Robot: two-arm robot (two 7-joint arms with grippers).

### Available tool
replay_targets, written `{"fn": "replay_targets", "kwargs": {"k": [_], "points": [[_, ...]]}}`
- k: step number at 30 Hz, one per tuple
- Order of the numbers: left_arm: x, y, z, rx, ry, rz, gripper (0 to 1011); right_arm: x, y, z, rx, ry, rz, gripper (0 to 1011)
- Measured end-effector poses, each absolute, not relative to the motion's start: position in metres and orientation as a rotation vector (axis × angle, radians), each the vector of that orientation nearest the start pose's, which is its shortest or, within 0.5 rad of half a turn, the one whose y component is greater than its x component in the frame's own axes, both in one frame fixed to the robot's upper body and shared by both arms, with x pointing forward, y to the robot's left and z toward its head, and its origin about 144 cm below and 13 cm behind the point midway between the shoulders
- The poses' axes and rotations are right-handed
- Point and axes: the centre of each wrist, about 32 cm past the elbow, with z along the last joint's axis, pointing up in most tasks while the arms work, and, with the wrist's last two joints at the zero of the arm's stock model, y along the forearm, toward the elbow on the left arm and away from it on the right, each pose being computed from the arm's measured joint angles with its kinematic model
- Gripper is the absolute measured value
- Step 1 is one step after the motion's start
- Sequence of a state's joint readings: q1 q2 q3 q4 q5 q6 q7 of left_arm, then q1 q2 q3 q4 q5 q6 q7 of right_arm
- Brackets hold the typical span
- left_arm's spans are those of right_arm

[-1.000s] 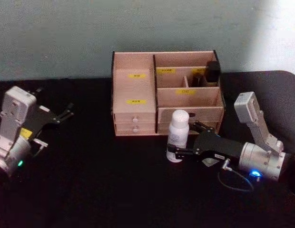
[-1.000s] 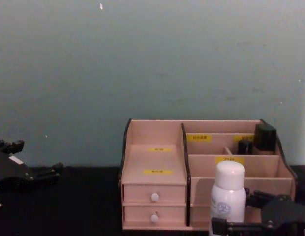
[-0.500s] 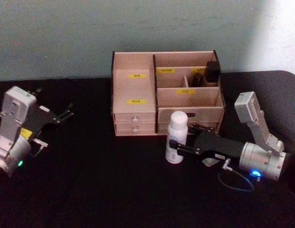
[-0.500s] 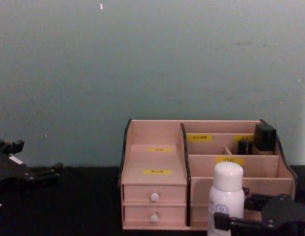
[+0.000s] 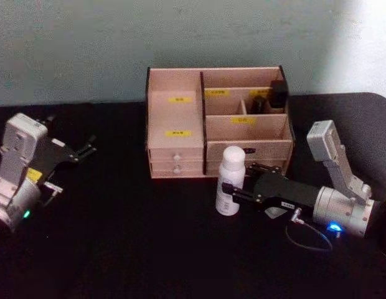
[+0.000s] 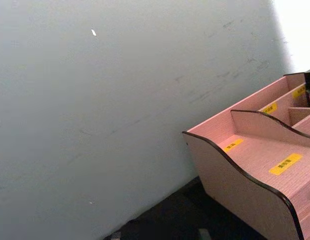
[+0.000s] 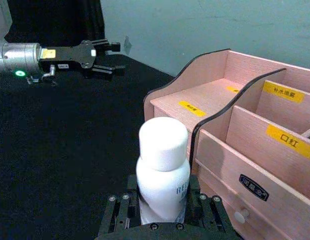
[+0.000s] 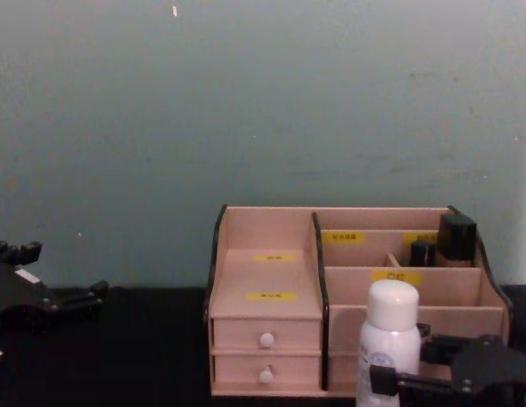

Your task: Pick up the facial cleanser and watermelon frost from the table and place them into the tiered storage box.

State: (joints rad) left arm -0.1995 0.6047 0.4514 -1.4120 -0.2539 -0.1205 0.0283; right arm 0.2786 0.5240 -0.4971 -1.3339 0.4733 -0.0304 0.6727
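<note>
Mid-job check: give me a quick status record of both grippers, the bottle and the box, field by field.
right gripper: shut on the bottle's middle, reaching in from the right
bottle: white, upright, in front of the box's right-hand drawers, not yet in the box
bottle lifted: no
left gripper: open, idle at the far left of the table
box: back middle of the table, drawers shut, left shelves bare
dark items: standing in the box's top right compartment

Head view looks down on the desk point(image 5: 118, 249); chest view looks level across it; all four views share the tiered storage box point(image 5: 175, 80).
</note>
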Motion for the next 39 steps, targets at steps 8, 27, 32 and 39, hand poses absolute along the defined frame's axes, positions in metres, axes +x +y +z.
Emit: {"fn": "replay_targets", "kwargs": {"k": [8,27,32,39], "points": [[0.489,0.310,1.140,0.304,-0.285,1.248,1001,0.507,-0.286,1.144,-0.178,0.037,-0.563,591],[0.489,0.310,1.140,0.304,-0.285,1.248,1001,0.527,-0.289,1.196,-0.014,-0.025,-0.631,591],[0.489,0.310,1.140,0.305,-0.285,1.248,1001,0.542,-0.285,1.201,0.003,-0.054,-0.676,591],[0.489,0.310,1.140,0.304,-0.285,1.248,1001,0.559,-0.284,1.202,0.006,-0.076,-0.718,591]]}}
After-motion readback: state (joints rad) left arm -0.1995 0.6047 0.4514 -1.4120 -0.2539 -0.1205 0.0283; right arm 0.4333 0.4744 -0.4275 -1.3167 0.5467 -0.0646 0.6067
